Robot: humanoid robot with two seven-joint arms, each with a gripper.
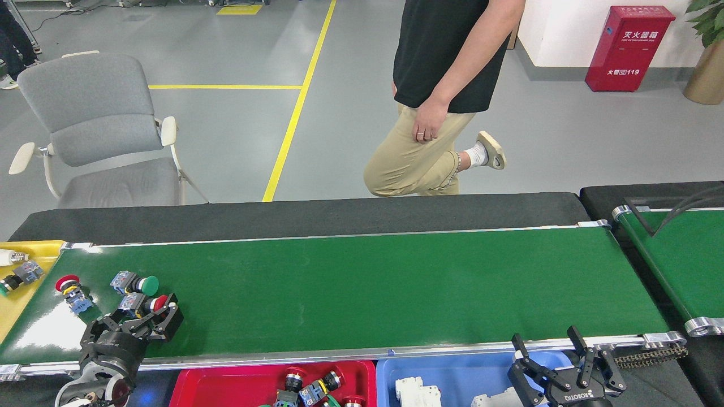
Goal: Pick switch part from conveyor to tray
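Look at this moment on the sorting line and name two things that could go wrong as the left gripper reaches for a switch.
1. The left gripper is open right at the red-capped switch, and the green-capped switch lies just beyond; closing could bump or catch that one too.
2. All three switches sit near the conveyor's left end by the yellow tray; a slow grasp may let one roll off.

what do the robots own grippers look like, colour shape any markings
Both are black, skeletal metal two-finger grippers with linked, open-frame fingers. The left gripper sits on a round dark grey wrist housing with a red disc lower on the arm. The right gripper carries white lettering on its black body, seen upside down, seemingly ROBOTIQ. A loose black cable shows over the right-hand conveyor.
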